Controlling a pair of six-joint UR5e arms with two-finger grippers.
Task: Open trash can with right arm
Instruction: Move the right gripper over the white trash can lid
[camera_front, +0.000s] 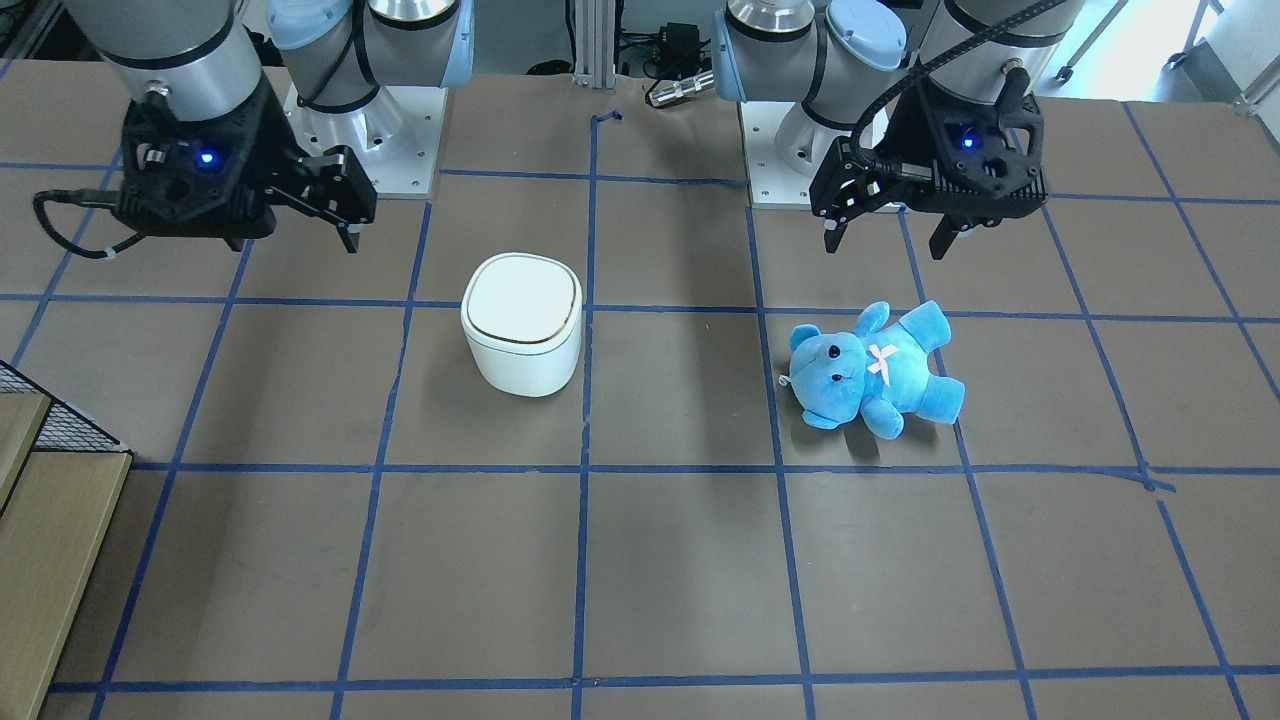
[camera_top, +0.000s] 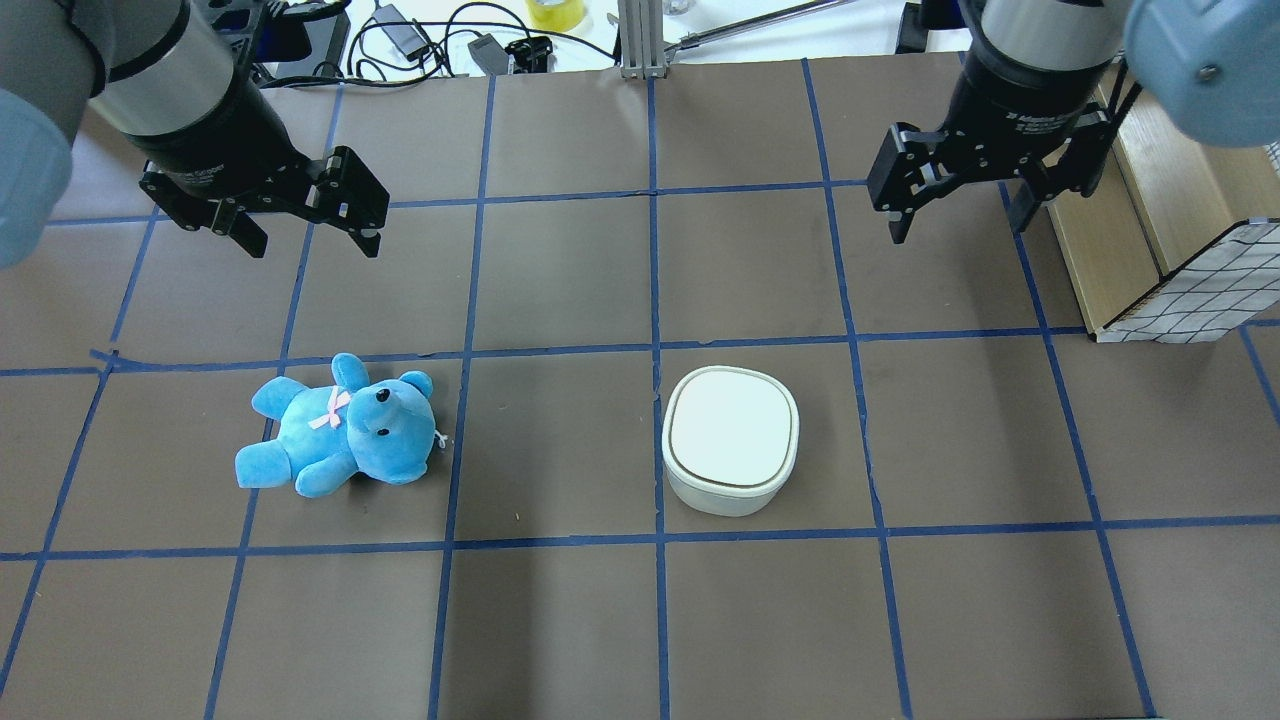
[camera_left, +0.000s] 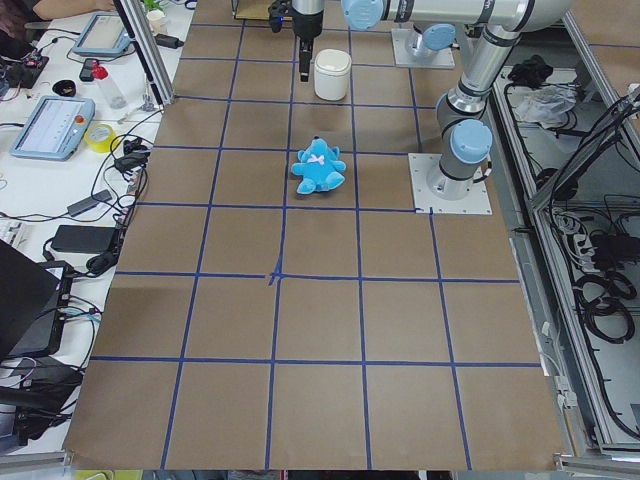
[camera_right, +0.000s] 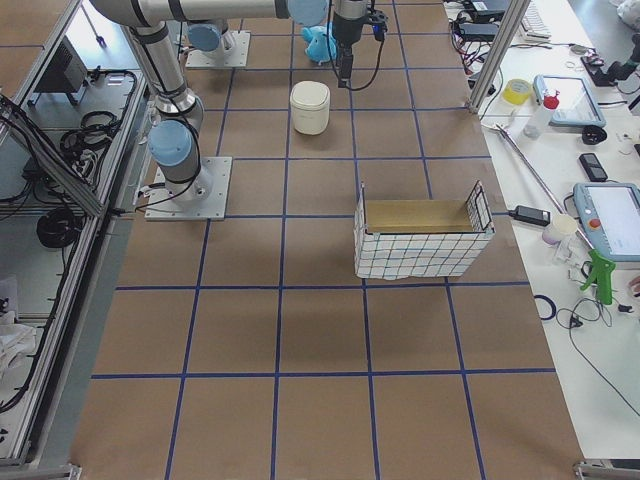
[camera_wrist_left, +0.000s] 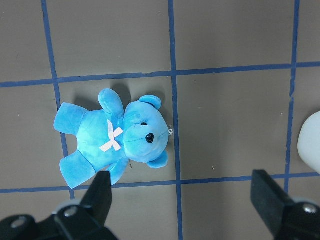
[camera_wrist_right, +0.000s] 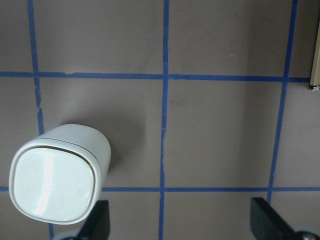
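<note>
The white trash can (camera_top: 731, 440) stands upright on the brown table with its lid shut; it also shows in the front view (camera_front: 522, 322) and low left in the right wrist view (camera_wrist_right: 55, 182). My right gripper (camera_top: 957, 228) is open and empty, hovering above the table beyond the can and off to its right, clear of it; it shows in the front view (camera_front: 345, 225) too. My left gripper (camera_top: 308, 243) is open and empty above the table, just beyond the blue teddy bear (camera_top: 340, 425), which lies on its back.
A wooden box with wire-mesh sides (camera_top: 1150, 240) sits at the table's right edge, close to the right arm. The arm bases (camera_front: 370, 130) stand at the robot's side. Cables and tools (camera_top: 470, 40) lie past the far edge.
</note>
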